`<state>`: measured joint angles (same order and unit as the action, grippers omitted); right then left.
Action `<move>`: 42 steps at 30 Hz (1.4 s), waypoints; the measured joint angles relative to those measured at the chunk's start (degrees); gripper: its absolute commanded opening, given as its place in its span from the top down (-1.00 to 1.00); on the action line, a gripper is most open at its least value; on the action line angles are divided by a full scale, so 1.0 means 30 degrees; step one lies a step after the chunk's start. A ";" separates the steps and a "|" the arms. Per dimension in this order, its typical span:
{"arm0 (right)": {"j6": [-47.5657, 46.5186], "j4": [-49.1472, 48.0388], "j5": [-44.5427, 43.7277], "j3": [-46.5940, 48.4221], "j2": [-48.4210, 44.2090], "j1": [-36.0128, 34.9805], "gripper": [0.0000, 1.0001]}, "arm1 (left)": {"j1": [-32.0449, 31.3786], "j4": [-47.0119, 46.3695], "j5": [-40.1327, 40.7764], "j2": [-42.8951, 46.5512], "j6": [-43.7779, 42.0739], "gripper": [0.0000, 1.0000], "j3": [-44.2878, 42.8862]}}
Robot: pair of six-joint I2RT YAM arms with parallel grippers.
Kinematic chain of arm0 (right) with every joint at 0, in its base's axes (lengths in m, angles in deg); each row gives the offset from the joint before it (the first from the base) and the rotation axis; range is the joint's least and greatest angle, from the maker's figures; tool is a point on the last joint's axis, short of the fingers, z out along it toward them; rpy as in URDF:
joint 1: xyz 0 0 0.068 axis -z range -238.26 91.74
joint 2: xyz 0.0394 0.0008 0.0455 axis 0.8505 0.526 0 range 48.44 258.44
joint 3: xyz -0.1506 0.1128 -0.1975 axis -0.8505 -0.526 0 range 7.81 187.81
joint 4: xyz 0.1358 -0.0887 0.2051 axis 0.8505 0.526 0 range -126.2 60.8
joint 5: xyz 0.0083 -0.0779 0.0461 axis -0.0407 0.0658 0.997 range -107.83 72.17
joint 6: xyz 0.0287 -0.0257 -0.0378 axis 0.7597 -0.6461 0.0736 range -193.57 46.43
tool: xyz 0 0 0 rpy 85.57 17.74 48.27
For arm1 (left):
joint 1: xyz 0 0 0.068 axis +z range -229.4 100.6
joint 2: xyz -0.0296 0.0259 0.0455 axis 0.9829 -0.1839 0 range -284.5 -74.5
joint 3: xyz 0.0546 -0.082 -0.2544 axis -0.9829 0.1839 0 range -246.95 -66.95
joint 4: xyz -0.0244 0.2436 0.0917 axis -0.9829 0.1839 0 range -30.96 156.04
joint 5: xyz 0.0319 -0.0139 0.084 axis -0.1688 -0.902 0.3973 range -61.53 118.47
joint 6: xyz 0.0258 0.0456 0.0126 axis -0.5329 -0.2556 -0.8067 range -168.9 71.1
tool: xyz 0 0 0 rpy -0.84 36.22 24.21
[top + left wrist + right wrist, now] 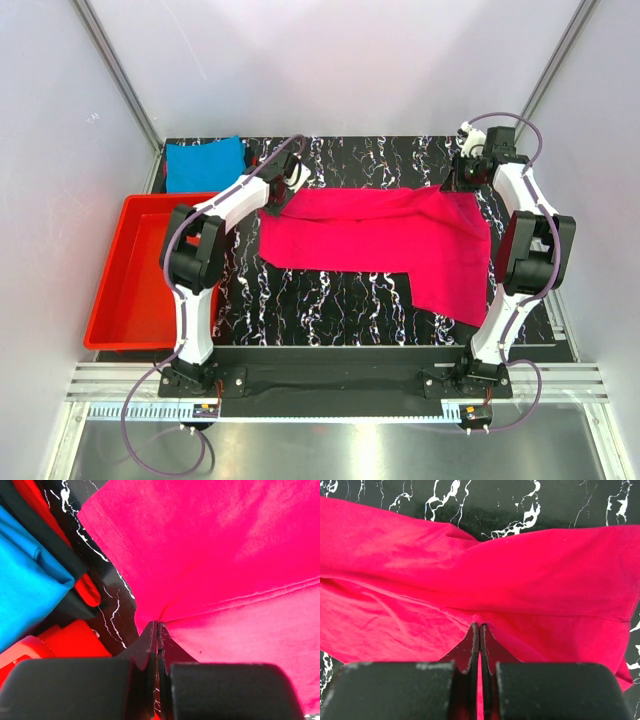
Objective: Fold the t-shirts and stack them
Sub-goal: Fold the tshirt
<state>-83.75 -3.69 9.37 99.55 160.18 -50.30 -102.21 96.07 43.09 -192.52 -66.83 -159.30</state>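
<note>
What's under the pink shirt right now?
Only the black marbled table shows around the pink shirt; the cloth hides whatever lies beneath. The left gripper is at its left edge and the right gripper pinches its far edge.

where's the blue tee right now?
Top view: the folded turquoise-blue cloth t-shirt lies at the far left of the black marbled table, just behind the rigid red plastic tray, left of the left hand pinching the magenta-pink cloth t-shirt.

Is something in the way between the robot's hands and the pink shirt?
No, nothing visible. The left gripper and right gripper each pinch the pink shirt, fingers shut right on the cloth.
</note>
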 measured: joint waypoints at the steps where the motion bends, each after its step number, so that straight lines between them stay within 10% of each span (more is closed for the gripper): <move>1: 0.0000 -0.0007 -0.0058 0.0036 0.0000 0.0000 1.00 | 0.0000 0.0015 0.0007 0.0000 0.0036 1.00 0.0015; 10: -0.0029 0.0080 -0.0226 0.0510 0.0000 -0.0087 1.00 | 0.0000 0.0831 -0.0284 -0.0131 0.0131 0.69 -0.0372; 16: -0.0029 0.0051 -0.0189 0.0510 0.0000 -0.0204 1.00 | 0.0000 0.1290 -0.0452 -0.0670 -0.0015 1.00 -0.0678; 22: -0.0029 0.0058 -0.0189 0.0510 0.0000 -0.0211 1.00 | 0.0000 0.1333 -0.0903 -0.0976 -0.0233 0.51 -0.0612; 35: -0.0117 0.0044 -0.0197 0.0510 0.0000 -0.0226 1.00 | 0.0000 0.0765 -0.1326 -0.1297 -0.0248 0.46 -0.0255; 42: -0.0124 0.0036 -0.0197 0.0510 0.0000 -0.0233 1.00 | 0.0000 0.0546 -0.1333 -0.1501 -0.0372 0.91 -0.0124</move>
<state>-84.12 -3.58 8.78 101.08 160.18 -51.00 -102.21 97.71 39.09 -197.02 -67.95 -159.67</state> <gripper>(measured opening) 0.012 0.152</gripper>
